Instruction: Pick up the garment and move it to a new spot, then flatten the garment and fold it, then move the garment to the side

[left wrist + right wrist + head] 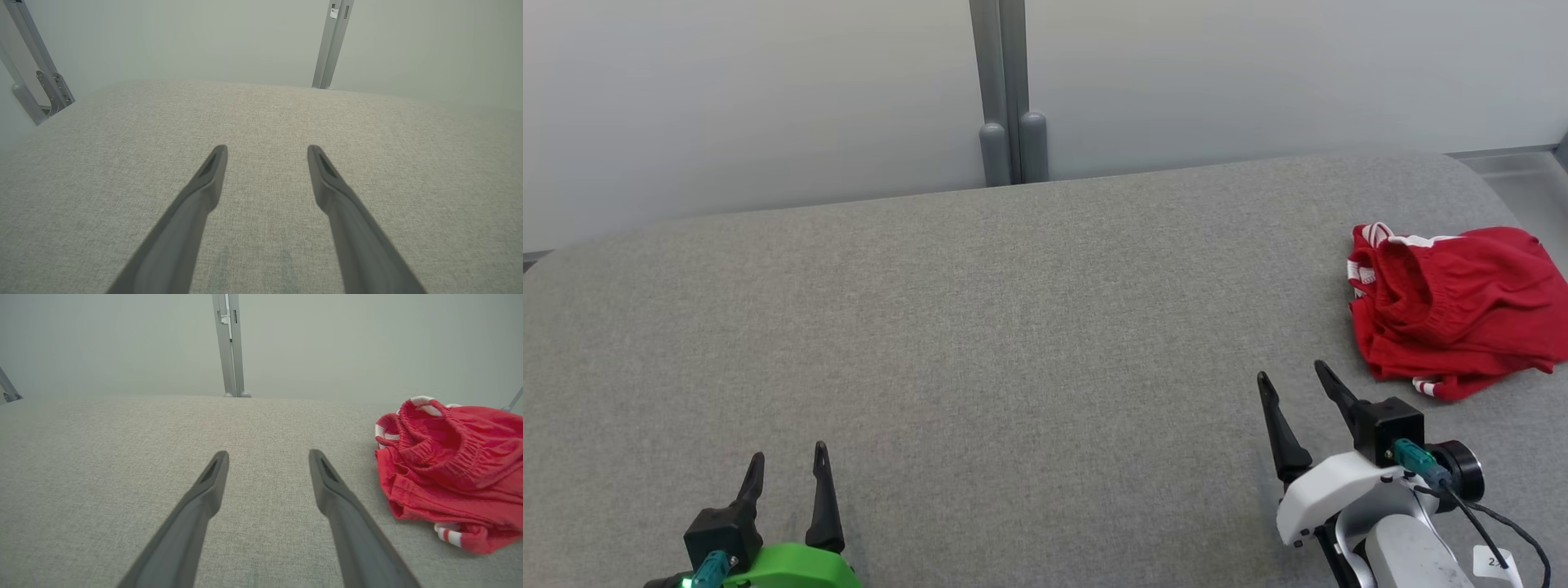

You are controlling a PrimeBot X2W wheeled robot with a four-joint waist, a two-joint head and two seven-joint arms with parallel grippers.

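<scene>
Head view shows the crumpled red garment (1454,314) at the right edge of the frame on the grey desk (1013,327), near the right gripper (1292,371); it and the left gripper (789,452) stand spread wide.

the right gripper (268,457) hangs over the grey fabric counter (122,457), fingers spread wide and holding nothing. to their right, near but apart, a crumpled red garment (453,465) with white trim lies on the counter.
</scene>
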